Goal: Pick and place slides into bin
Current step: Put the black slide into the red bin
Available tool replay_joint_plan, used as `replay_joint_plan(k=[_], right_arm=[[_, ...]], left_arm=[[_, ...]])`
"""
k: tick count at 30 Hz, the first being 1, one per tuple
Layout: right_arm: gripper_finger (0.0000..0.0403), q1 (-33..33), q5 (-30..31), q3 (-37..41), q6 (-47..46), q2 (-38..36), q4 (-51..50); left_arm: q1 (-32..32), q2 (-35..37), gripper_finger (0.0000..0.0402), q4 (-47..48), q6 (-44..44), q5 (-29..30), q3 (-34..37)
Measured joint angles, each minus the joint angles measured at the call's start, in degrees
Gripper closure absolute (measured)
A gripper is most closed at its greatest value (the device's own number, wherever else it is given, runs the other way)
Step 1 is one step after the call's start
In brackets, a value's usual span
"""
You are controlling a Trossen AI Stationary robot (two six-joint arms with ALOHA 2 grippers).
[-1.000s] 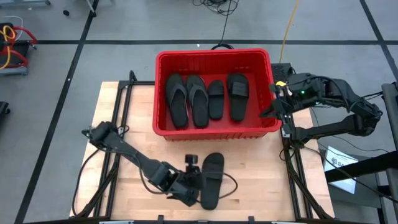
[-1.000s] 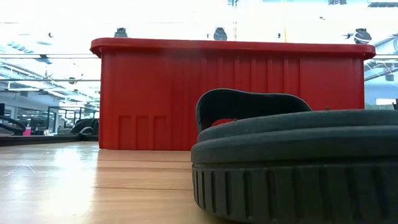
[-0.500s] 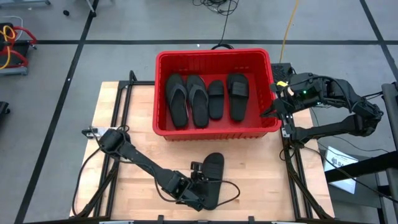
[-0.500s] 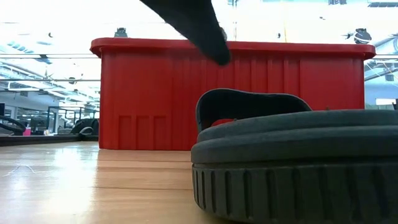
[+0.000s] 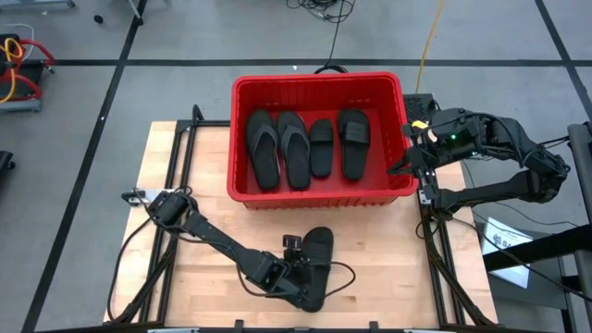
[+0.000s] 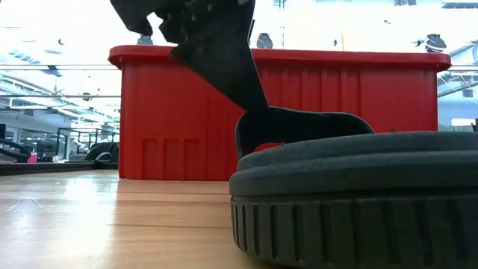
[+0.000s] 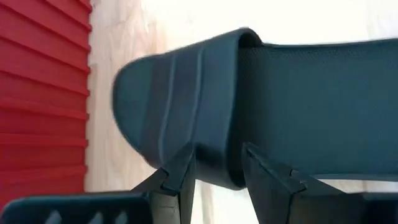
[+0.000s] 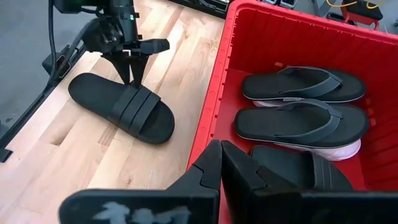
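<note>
You had four sandals (image 5: 310,143) in the bin (image 5: 317,85); one black slide (image 5: 313,262) remained on the bench (image 5: 208,194), left hand (image 8: 132,68) apart straddling its strap.

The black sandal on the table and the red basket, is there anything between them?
No. In the high view, only bare wooden table lies between the black slide and the bin. The right wrist view shows the same bare strip.

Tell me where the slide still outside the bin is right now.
In the high view, the black wide-strap slide lies on the table near its front edge, in front of the red bin, with the left gripper at its strap.
</note>
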State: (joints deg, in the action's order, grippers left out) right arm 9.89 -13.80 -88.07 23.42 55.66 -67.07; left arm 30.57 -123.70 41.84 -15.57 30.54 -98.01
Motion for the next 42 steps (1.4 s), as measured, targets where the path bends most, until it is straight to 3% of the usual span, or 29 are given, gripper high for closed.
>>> replay_joint_plan(k=[14, 21, 26, 33, 39, 42], right_arm=[[0.0403, 0.0, 0.0, 0.0, -0.1, 0.0, 0.0], [0.0403, 0.0, 0.0, 0.0, -0.2, 0.0, 0.0], [0.0403, 0.0, 0.0, 0.0, -0.2, 0.0, 0.0], [0.0403, 0.0, 0.1, 0.0, -0.2, 0.0, 0.0], [0.0403, 0.0, 0.1, 0.0, -0.2, 0.0, 0.0], [0.0403, 0.0, 0.1, 0.0, -0.2, 0.0, 0.0]], left_arm=[[-1.7, 0.0, 0.0281, -0.5, 0.2, 2.4, 1.4], [-2.8, 0.0, 0.0385, -0.6, -0.8, 2.5, 1.4], [-3.6, 0.1, 0.0394, -1.3, -3.8, 0.9, 1.4], [-4.6, 0.1, 0.0399, 0.0, -5.8, -4.5, -1.5], [-6.0, 0.0, 0.0399, 3.4, -6.1, -15.2, -5.4], [-6.5, 0.0, 0.0399, 4.9, -6.8, -17.6, -7.9]])
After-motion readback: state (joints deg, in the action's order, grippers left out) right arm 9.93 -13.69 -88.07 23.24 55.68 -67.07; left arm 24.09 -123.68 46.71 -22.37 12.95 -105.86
